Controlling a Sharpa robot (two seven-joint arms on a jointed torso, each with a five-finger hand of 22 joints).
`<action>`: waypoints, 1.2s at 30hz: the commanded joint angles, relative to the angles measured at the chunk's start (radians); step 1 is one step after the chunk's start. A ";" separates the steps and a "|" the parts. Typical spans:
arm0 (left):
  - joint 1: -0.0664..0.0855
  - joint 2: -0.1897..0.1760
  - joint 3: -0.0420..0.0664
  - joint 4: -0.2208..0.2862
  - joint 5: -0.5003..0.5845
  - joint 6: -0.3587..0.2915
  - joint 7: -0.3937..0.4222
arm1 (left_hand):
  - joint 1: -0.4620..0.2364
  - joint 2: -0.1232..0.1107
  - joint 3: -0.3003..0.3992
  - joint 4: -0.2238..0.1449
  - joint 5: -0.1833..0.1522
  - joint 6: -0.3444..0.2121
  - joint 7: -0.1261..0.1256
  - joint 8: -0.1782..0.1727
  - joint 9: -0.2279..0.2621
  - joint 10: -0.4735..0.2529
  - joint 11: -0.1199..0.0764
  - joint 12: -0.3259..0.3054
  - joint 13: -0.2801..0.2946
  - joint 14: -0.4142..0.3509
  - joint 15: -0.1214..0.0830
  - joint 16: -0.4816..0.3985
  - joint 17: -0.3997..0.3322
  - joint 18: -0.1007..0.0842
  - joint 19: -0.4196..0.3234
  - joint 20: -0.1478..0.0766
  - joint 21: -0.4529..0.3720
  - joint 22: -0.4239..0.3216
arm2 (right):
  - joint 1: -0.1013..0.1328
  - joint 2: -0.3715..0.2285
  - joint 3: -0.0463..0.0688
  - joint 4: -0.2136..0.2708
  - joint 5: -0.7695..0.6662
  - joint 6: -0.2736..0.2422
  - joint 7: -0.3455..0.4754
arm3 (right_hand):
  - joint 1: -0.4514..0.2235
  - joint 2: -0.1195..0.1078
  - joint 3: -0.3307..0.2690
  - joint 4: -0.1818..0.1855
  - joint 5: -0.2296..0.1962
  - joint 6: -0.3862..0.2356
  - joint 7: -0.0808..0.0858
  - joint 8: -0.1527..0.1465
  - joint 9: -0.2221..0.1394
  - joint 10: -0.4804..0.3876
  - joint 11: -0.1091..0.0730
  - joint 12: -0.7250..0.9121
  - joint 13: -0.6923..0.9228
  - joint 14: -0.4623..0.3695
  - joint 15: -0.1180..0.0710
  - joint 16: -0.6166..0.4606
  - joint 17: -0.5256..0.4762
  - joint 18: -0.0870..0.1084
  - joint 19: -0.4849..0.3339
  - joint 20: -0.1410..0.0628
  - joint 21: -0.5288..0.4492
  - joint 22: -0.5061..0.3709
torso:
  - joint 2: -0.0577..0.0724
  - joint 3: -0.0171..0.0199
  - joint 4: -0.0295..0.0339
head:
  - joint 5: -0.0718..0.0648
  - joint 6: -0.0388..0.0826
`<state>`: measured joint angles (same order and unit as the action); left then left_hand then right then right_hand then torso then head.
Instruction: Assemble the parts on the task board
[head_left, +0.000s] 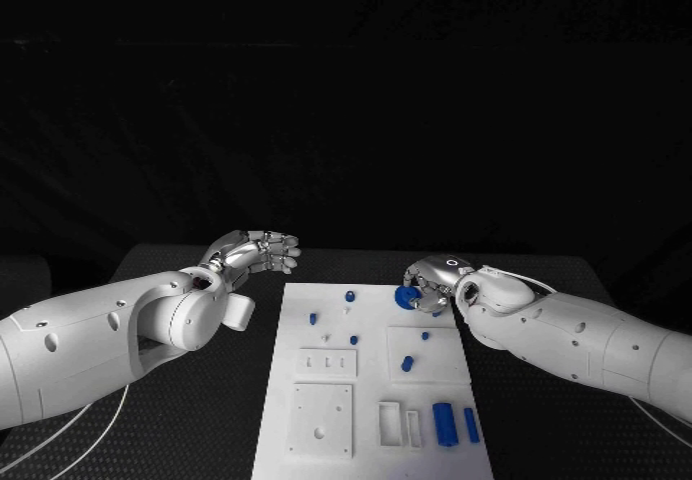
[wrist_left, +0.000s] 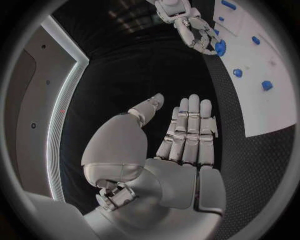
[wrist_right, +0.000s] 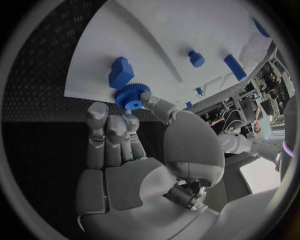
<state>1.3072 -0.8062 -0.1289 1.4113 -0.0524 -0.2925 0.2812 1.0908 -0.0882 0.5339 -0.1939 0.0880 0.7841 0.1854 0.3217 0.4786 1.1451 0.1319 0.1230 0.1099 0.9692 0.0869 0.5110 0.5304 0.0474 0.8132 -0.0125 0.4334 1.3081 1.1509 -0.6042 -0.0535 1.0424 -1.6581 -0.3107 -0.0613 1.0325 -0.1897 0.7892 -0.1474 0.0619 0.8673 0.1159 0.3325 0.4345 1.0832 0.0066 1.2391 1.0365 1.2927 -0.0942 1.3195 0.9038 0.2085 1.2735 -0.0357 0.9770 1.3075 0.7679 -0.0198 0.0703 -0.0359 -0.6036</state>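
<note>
The white task board (head_left: 371, 392) lies lengthwise in the middle of the table. My right hand (head_left: 437, 279) rests at its far right corner and pinches a blue gear (head_left: 408, 297) between thumb and fingers. The right wrist view has the gear (wrist_right: 131, 96) just over the board's edge (wrist_right: 156, 40), beside a blue block (wrist_right: 120, 72). My left hand (head_left: 257, 252) hangs off the board's far left corner, empty. In the left wrist view its fingers (wrist_left: 189, 131) lie straight and side by side, thumb apart; the right hand (wrist_left: 194, 27) with the gear (wrist_left: 220, 47) is beyond.
Small blue pegs (head_left: 349, 296) (head_left: 313, 318) (head_left: 407, 363) stand on the board's far half. Two blue cylinders (head_left: 444, 423) (head_left: 472, 425) lie at its near right. White raised blocks (head_left: 327, 362) (head_left: 322, 420) sit on its left side. Black table (head_left: 188, 440) flanks the board.
</note>
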 joint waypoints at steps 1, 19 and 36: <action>0.002 0.001 0.001 0.003 -0.004 0.013 0.006 | -0.008 -0.001 0.003 0.001 0.001 0.001 0.006 -0.002 0.001 -0.001 0.005 -0.007 -0.001 0.005 0.000 -0.003 0.001 0.018 -0.006 -0.001 0.004 0.019 | -0.029 -0.001 -0.019 0.004 -0.036 0.105 -0.021 | 0.000 0.018 0.003 0.000 0.000 0.130 -0.006 0.010 0.007 0.002 -0.007 0.001 -0.002 0.000 -0.012 -0.005 0.002 0.053 -0.007 -0.002 0.007 0.021 | -0.001 -0.0006 0.0001 | -0.001 0.001; 0.002 -0.001 0.001 0.002 -0.004 0.011 0.007 | -0.007 -0.001 0.003 0.000 0.001 0.001 0.005 -0.002 0.002 -0.001 0.005 -0.008 -0.001 0.005 0.000 -0.005 0.003 0.018 -0.007 -0.001 0.005 0.019 | 0.006 -0.017 -0.007 0.139 -0.245 -0.056 -0.160 | 0.000 -0.011 0.042 0.003 -0.005 0.152 -0.016 0.015 0.011 0.017 -0.017 -0.005 -0.006 0.007 -0.021 -0.012 0.013 0.053 0.002 -0.005 0.023 0.019 | -0.001 -0.0009 -0.0025 | 0.001 0.012; 0.003 0.003 0.001 0.002 -0.004 0.009 0.006 | -0.007 -0.001 0.004 0.000 0.001 0.001 0.005 -0.003 0.002 -0.001 0.005 -0.008 -0.001 0.005 0.000 -0.006 0.004 0.018 -0.007 -0.001 0.005 0.019 | 0.009 0.069 -0.015 0.244 -0.434 -0.092 -0.233 | 0.021 -0.064 0.096 0.030 -0.010 0.160 -0.018 0.013 0.014 0.033 -0.019 -0.013 -0.010 0.013 -0.022 -0.021 0.019 0.053 0.009 -0.007 0.031 0.017 | 0.002 -0.0007 0.0015 | 0.004 0.033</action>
<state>1.3072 -0.8065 -0.1289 1.4107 -0.0526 -0.2927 0.2805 1.0908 -0.0882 0.5339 -0.1939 0.0880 0.7840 0.1854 0.3217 0.4792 1.1451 0.1319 0.1192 0.1099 0.9692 0.0868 0.5110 0.5333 0.0528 0.8132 -0.0124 0.4334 1.3075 1.1616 -0.5380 -0.0683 1.2880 -2.0205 -0.3913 -0.2597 1.0545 -0.2465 0.8820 -0.1160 0.0580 0.8856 0.0978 0.3450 0.4490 1.1084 -0.0107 1.2302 1.0273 1.3036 -0.1114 1.3024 0.9212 0.2170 1.2810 -0.0397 1.0034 1.3074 0.7677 -0.0200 0.0714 -0.0318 -0.5728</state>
